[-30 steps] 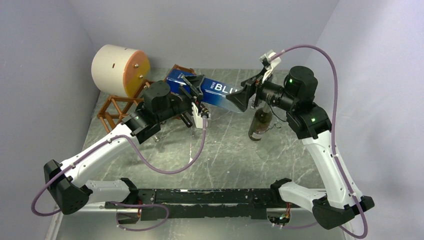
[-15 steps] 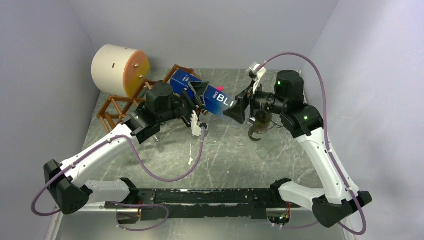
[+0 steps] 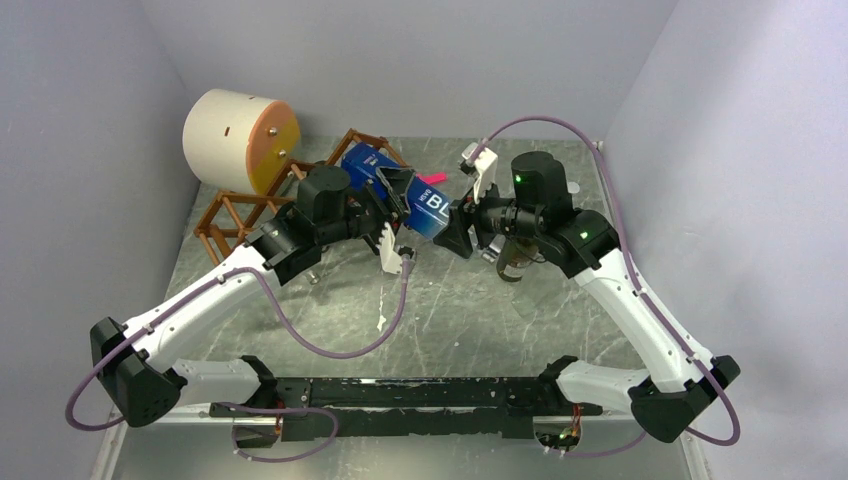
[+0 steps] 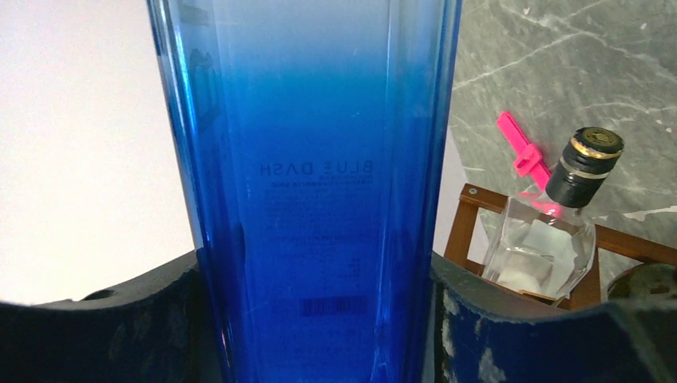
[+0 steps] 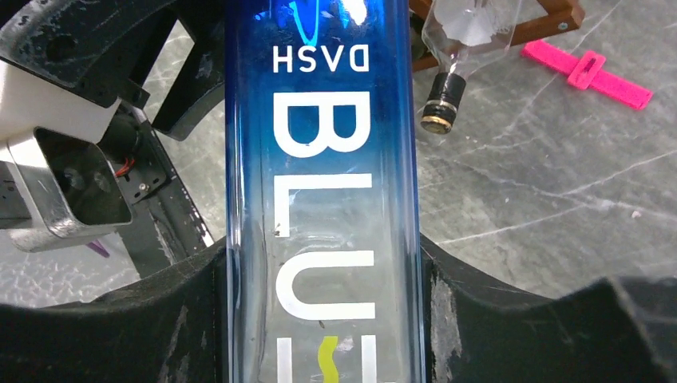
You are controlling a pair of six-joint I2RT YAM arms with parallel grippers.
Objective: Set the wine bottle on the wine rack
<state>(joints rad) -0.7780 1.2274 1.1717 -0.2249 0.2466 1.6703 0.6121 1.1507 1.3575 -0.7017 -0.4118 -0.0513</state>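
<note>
The tall blue wine bottle (image 3: 425,208) marked BLUE DASH hangs tilted above the table, its blue end toward the rack. My left gripper (image 3: 398,195) is shut on its blue part (image 4: 319,159). My right gripper (image 3: 452,228) is closing on its clear part (image 5: 319,263). The reddish-brown wine rack (image 3: 232,215) stands at the back left, behind my left wrist, and a bar of it shows in the left wrist view (image 4: 459,231). A clear bottle with a black cap (image 4: 551,239) lies in the rack, and it also shows in the right wrist view (image 5: 467,24).
A cream-and-orange drum (image 3: 240,140) sits on the rack's left end by the left wall. A dark bottle (image 3: 515,262) stands under my right wrist, partly hidden. A pink clip (image 3: 437,178) lies on the table behind the bottle. A white scrap (image 3: 381,322) lies nearer the front.
My right arm has swung left and nearer, sliding its gripper along the blue bottle toward the left arm. The bottle now looks shorter and steeper. The left gripper has barely moved.
</note>
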